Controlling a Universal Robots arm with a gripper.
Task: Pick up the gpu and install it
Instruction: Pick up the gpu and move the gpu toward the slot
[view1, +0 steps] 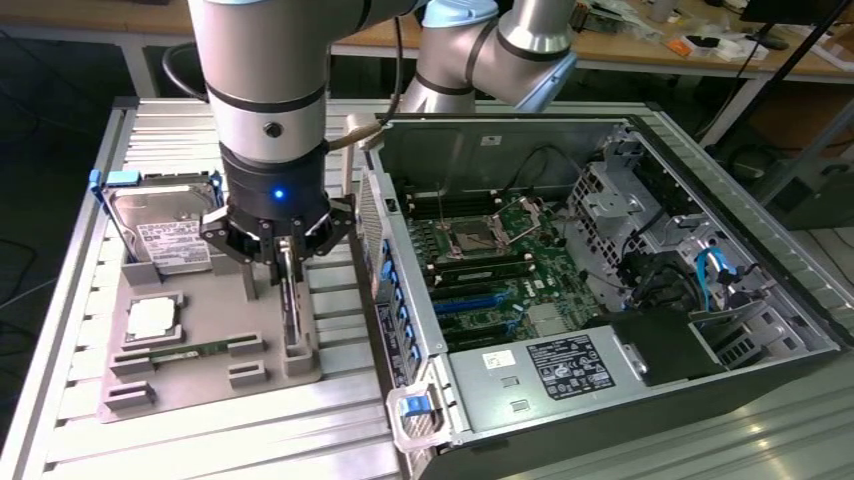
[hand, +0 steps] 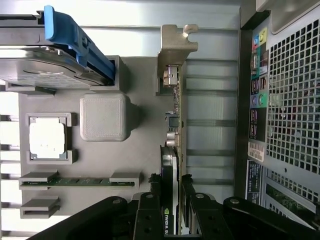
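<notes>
gripper (hand: 171, 184) | fingers (hand: 155, 189) narrowly apart, clamped on both faces of upright gpu (hand: 173, 123); gpu standing in grey tray (view1: 200, 385)

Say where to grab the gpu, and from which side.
Pinch the gpu across its flat faces at the black cooler block, coming straight down: it stands on edge in the grey tray, so likely only its upper edge is free.

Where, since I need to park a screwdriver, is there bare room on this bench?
Bare table slats lie on the exterior view's near side of the grey tray and behind the hard drive. Crowded: the strip between tray and computer case, where the end effector grips the gpu.
</notes>
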